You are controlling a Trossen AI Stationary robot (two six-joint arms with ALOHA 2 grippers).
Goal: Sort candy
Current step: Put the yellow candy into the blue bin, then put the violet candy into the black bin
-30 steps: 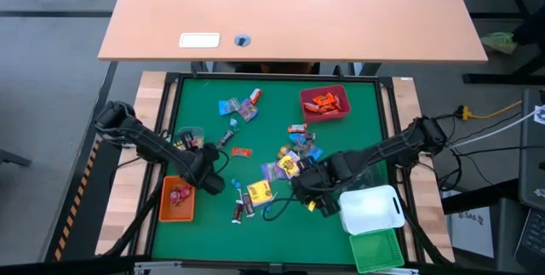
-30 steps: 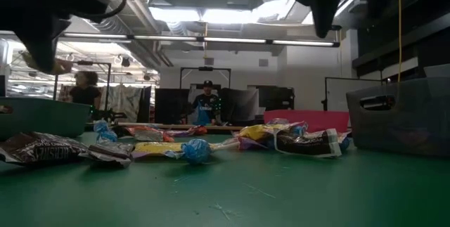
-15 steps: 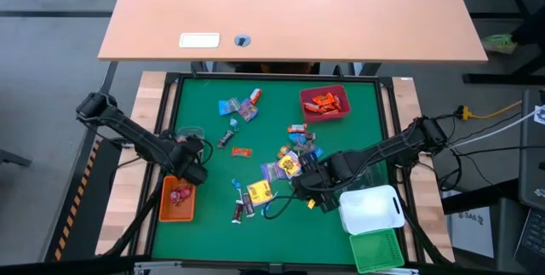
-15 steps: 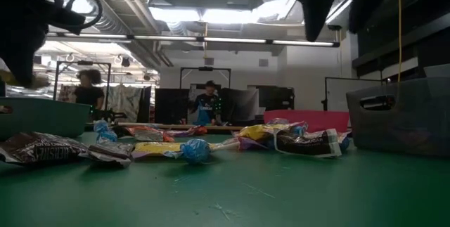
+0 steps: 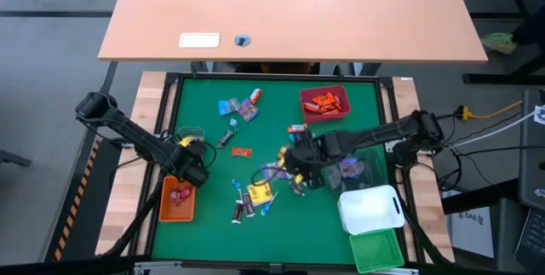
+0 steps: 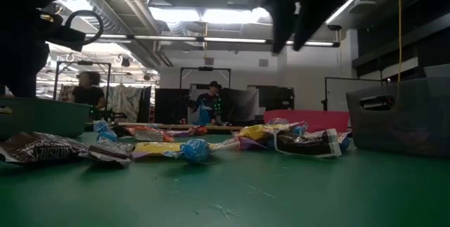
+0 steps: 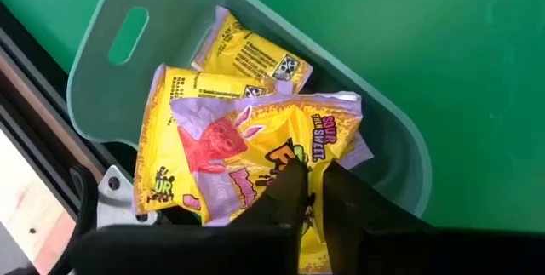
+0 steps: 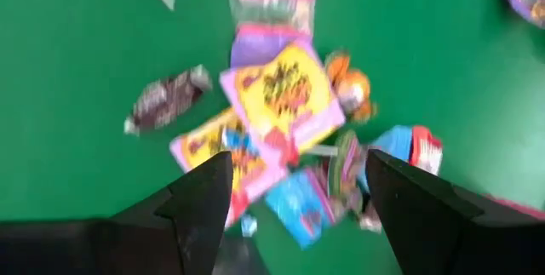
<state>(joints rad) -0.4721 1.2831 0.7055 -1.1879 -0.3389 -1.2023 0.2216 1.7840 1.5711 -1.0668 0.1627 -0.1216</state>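
High view: the right gripper (image 5: 300,166), fingers spread wide and empty, hung over the central heap of small wrapped candy (image 5: 285,163); the left gripper (image 5: 192,163) sat at the table's left edge, over the bins there.
Low view: sweets lay scattered flat across the green table (image 6: 281,192); which dark arm was which could not be told here.
Left wrist view: fingertips (image 7: 289,191), nearly together, pinched a yellow-and-purple sour candy packet (image 7: 255,151) above the pale green plastic bin (image 7: 128,45), two yellow packets already inside.
Right wrist view: a yellow-and-purple packet (image 8: 283,96) lay straight ahead between the parted fingers (image 8: 204,207), long axis slanted.
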